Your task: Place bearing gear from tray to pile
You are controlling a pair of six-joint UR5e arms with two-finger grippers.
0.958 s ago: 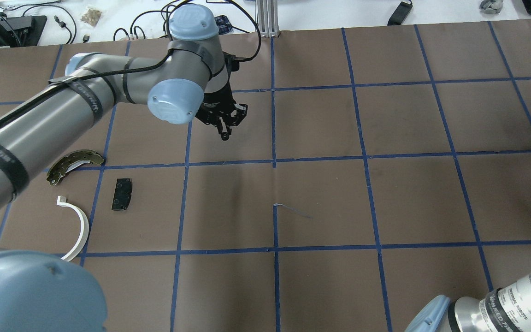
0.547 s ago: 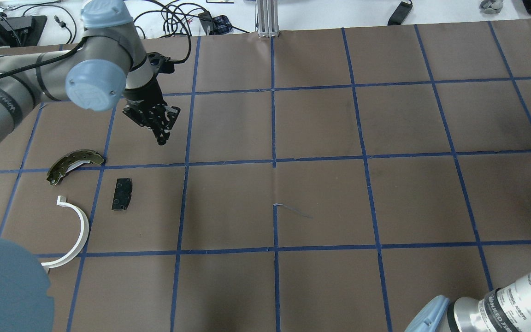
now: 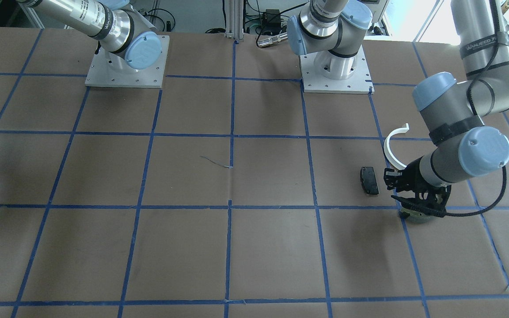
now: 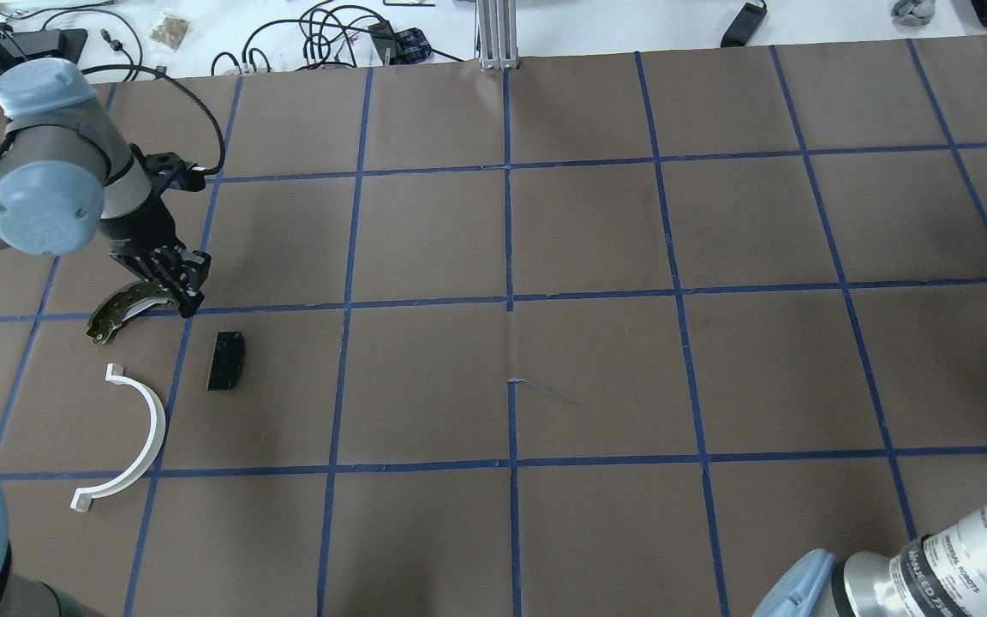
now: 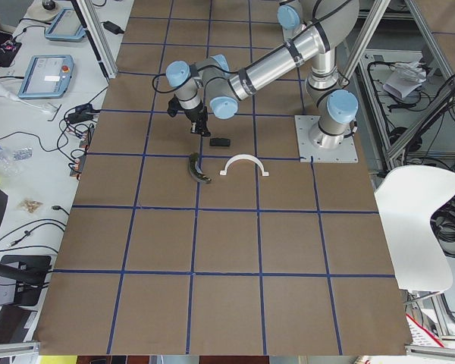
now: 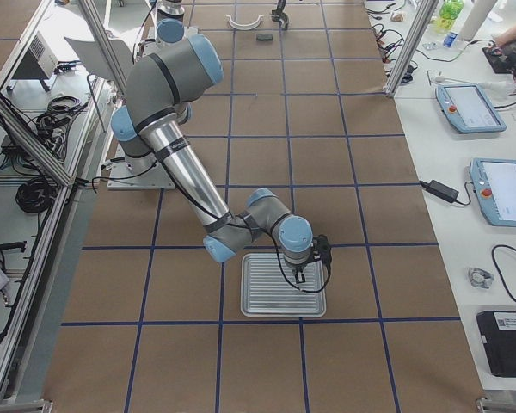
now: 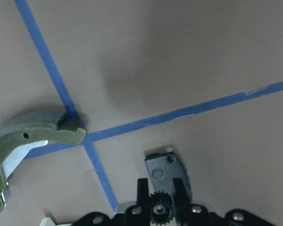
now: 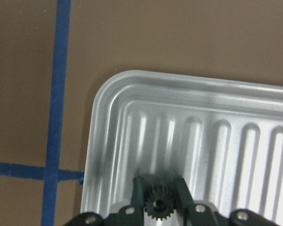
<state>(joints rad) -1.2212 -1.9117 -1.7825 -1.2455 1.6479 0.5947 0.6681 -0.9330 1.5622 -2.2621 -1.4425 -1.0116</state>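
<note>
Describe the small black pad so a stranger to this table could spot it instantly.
On the brown gridded table, go to the robot's left side, where three loose parts lie. The black pad lies apart from the white half-ring and olive brake shoe: the only dark rectangle, not a curved arc.

Silver-grey left arm (image 3: 475, 26), pale blue joint caps (image 3: 484, 150), black cable (image 3: 462, 215) alongside, black left gripper (image 4: 183, 296); band lettering, perhaps a brand

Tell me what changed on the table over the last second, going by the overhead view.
The left gripper swept from mid-table toward the view's left and slightly nearer the robot. It ended over one end of the olive brake shoe. Whether it holds anything is unclear. The brake shoe, black pad and white half-ring lie as before.
</note>
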